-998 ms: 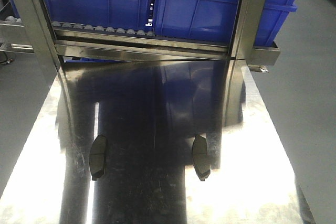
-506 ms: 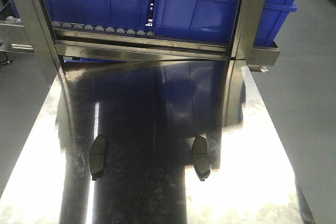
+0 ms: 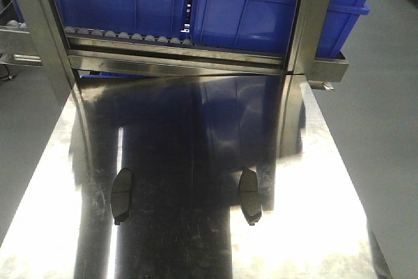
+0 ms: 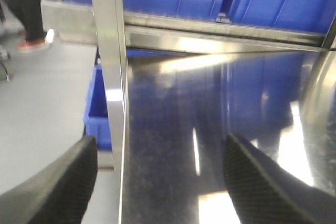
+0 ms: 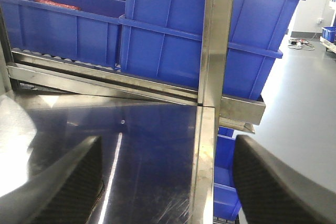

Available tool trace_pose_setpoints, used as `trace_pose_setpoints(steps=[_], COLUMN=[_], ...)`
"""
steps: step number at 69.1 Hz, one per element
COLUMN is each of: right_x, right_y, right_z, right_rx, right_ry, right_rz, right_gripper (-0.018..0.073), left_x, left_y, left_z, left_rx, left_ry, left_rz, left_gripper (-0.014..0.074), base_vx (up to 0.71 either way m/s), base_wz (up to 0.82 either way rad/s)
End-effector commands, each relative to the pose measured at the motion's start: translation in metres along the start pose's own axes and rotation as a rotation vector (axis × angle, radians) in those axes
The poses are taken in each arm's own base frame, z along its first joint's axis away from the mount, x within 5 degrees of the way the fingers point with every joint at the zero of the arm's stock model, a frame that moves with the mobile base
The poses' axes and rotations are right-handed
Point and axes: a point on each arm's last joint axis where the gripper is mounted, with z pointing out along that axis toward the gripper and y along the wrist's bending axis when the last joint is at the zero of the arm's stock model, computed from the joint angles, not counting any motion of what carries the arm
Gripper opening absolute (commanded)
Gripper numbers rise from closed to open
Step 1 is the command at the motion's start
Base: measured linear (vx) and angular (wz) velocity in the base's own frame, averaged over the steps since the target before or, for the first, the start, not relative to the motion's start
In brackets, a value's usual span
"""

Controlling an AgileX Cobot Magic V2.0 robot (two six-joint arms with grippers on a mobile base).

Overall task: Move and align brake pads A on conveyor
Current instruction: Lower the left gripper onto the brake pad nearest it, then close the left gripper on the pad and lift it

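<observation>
2 brake pads lie on the mirror-bright steel surface, both toward its near edge and well apart. The left brake pad sits left of the surface's middle and the right brake pad sits right of the middle. Each lies flat with its long side running from the near edge toward the far edge, so the 2 are roughly parallel and level with each other. Beyond the far edge, a steel rack with a row of small rollers carries blue plastic bins, and steel posts rise at the far corners. The left fingers are spread wide with nothing between them, above the surface's left edge. The right fingers are likewise released and empty, over the right edge.
</observation>
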Motion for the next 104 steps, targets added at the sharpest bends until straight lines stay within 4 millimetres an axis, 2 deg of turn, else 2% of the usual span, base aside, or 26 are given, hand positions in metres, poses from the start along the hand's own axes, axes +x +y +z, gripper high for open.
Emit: trace_pose_setpoints(steps=[1,8,19,34,46,58,78,99,104], right_x=[-0.014,-0.014,-0.014,-0.014,-0.014,-0.014,-0.014,-0.014,-0.014], right_y=[-0.002,-0.002,-0.002,-0.002,-0.002,-0.002,-0.002,-0.002,-0.002], right_z=[-0.002,-0.002,-0.002,-0.002,-0.002,-0.002,-0.002,-0.002,-0.002], right_rx=[0.025,0.025,0.025,0.025,0.025,0.025,0.025,0.025,0.025], right_ry=[-0.081,-0.081,-0.081,-0.081,-0.081,-0.081,-0.081,-0.081,-0.081], right_rz=[-0.008,-0.008,-0.008,-0.008,-0.008,-0.008,-0.008,-0.008,-0.008], right_gripper=[0.0496,0.0496,0.0496,0.0496,0.0496,0.0496,0.0496,0.0496,0.0496], left_x=[-0.030,-0.046,-0.054,-0.041,-0.032,-0.027,-0.012,-0.004,-0.003], left_y=[-0.004,-0.006,-0.007,-0.006,-0.008,-0.021,-0.078,-0.120,-0.125], left_z=[0.009,0.032,0.075,0.137,0.174,0.195,0.228,0.253,0.258], left_rx=[0.004,-0.020,-0.060,-0.098,-0.092,-0.054,0.048,0.063,0.056], left_ry=[0.010,0.179,0.409,0.659,0.773,0.793,0.878,0.906,0.912], left_rz=[-0.032,-0.032,-0.017,-0.006,-0.049,-0.041,0.028,0.037,0.038], left_gripper=[0.0481,0.0481,0.0481,0.0481,0.0479,0.0464,0.0464,0.0464,0.0464], base_vx=[0.00,0.00,0.00,0.00,0.00,0.00,0.00,0.00,0.00], base_wz=[0.00,0.00,0.00,0.00,0.00,0.00,0.00,0.00,0.00])
